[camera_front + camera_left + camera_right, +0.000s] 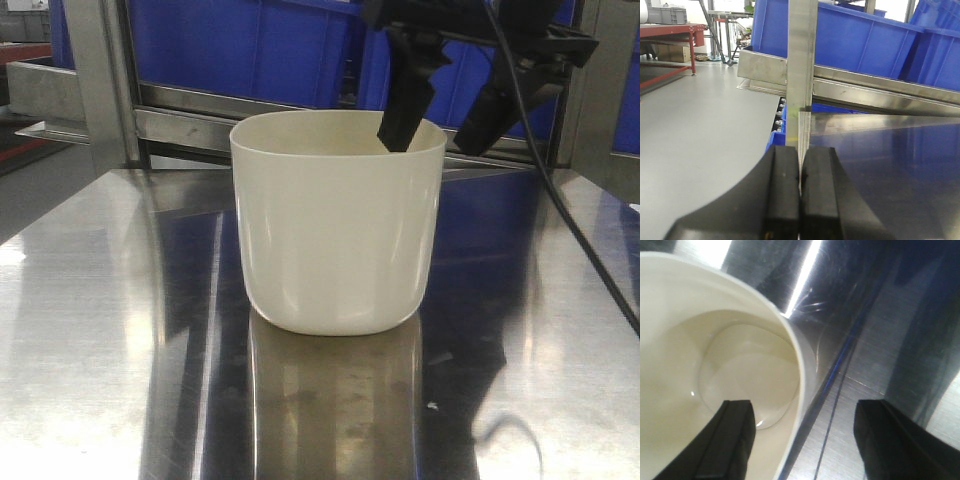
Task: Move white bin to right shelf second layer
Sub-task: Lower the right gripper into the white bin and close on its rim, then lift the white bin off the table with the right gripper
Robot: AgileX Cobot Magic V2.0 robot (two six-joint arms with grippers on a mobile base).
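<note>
The bin (335,225) stands upright on the table (90,340). It is not yet lifted, so the grasp and the whole carry to the shelf are left to do. The right gripper (435,132) hangs at the bin's far rim with jaws wide apart, one finger inside the wall and the other outside, gripping nothing yet. The left gripper (800,195) has its pads pressed together, empty.

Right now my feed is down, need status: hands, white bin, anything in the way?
Right hand open, one finger inside white bin, one outside. Left hand shut, empty. Bin upright on tabletop. Blue bins on rack behind.
</note>
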